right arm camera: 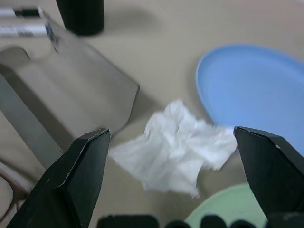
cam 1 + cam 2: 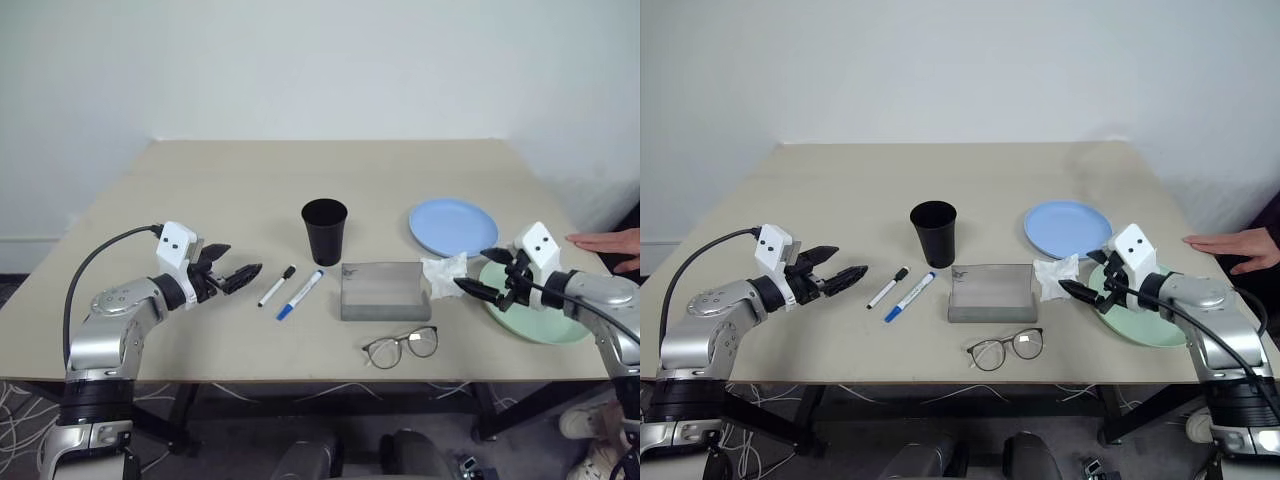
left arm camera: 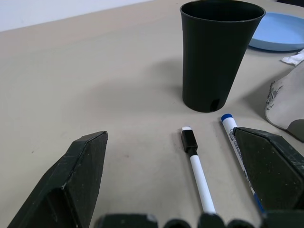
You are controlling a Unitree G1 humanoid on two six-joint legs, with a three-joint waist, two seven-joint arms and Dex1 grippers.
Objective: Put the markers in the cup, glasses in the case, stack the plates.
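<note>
We are starting with the markers (image 2: 290,290), lying side by side on the table (image 2: 230,190) just at seven o'clock of the cup (image 2: 324,230); our left gripper (image 2: 232,277), jaws wide apart, is hovering at their nine o'clock. Our right gripper (image 2: 478,272), jaws also apart, is hanging over the green plate (image 2: 540,325). Next, we judge, the left must reach the black-capped marker (image 3: 195,164) and close.

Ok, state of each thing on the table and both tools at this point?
cup: upright, nothing visible in it
black-cap marker: lying on table, capped
blue-cap marker: lying on table beside it, capped
case: closed, flat on table
glasses: unfolded, outside case
tissue: crumpled, beside case
blue plate: lying alone, unstacked
green plate: unstacked, under right tool
left tool: open, holding nothing
right tool: open, holding nothing
</note>
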